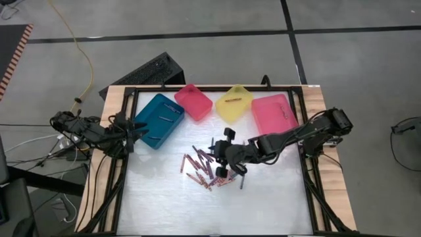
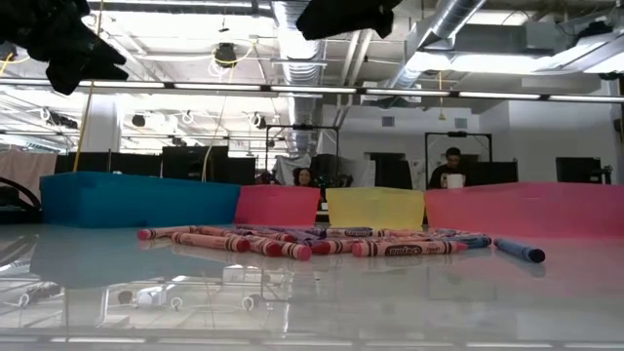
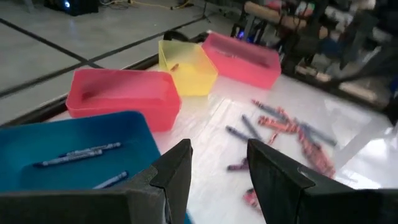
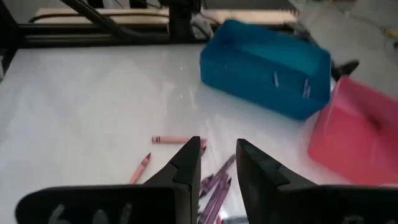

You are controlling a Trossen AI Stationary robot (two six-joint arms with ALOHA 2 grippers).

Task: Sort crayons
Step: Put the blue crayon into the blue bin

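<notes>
My right arm reaches in from the right edge toward the table's middle, its right gripper [image 1: 222, 158] up off the surface with a gap showing between the fingers [image 4: 186, 167] and nothing between them. My left arm sits folded at the left edge (waiting), its left gripper [image 3: 217, 163] likewise parted.

A grey tiled floor [image 1: 197, 33] surrounds the table; silver ceiling ducts [image 2: 292, 29] and strip lights hang overhead.
</notes>
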